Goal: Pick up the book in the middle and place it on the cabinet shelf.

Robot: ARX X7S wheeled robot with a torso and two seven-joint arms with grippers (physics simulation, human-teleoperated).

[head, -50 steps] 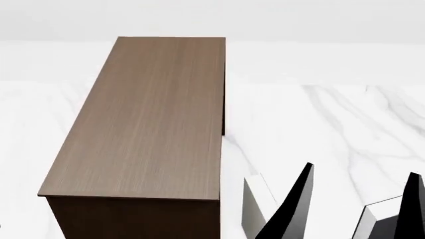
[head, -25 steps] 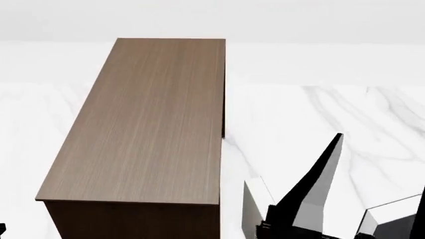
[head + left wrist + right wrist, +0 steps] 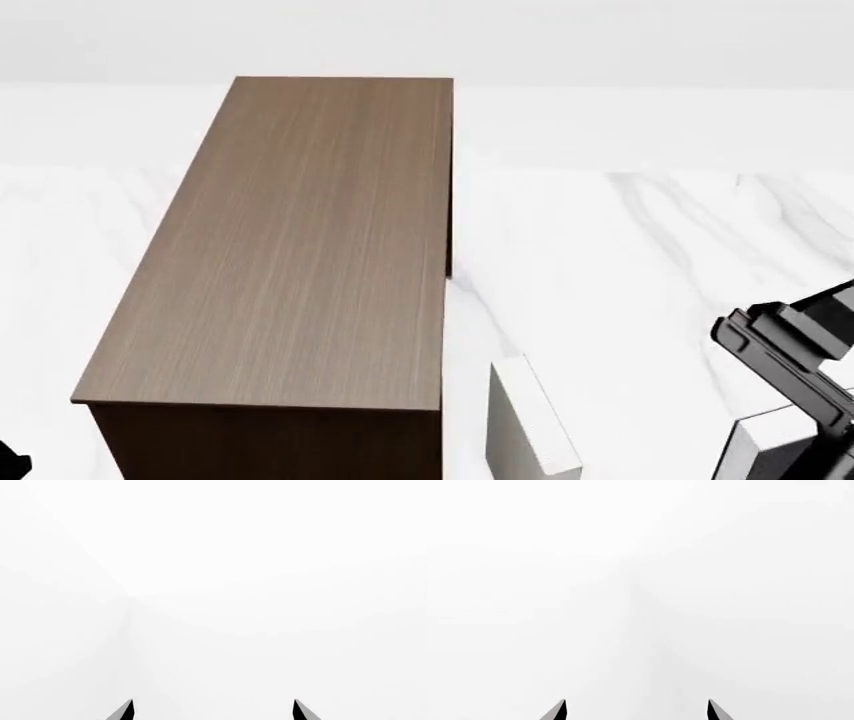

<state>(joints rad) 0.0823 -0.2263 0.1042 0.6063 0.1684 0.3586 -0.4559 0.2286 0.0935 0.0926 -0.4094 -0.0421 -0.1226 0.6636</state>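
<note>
A tall dark brown wood-grain cabinet shelf [image 3: 287, 240] with a flat, lighter brown top stands on a white marble table [image 3: 641, 250], filling the left and centre of the head view. Nothing lies on its top.

Two books show at the bottom edge of that view, both cut off by the frame. One, whitish with pale page edges [image 3: 531, 425], stands just right of the cabinet's near corner. The other [image 3: 767, 450], with a grey cover and white edge, sits at the bottom right corner; whether it is the grey book of the task cannot be told for sure.

A black part of the right arm [image 3: 787, 350] reaches in from the right edge, just above that second book and apart from the cabinet.

In each wrist view only two dark fingertips show against blank white: the left gripper [image 3: 213, 711] and the right gripper [image 3: 637, 711] both have fingertips spread wide, holding nothing.

No writing or labels can be read
</note>
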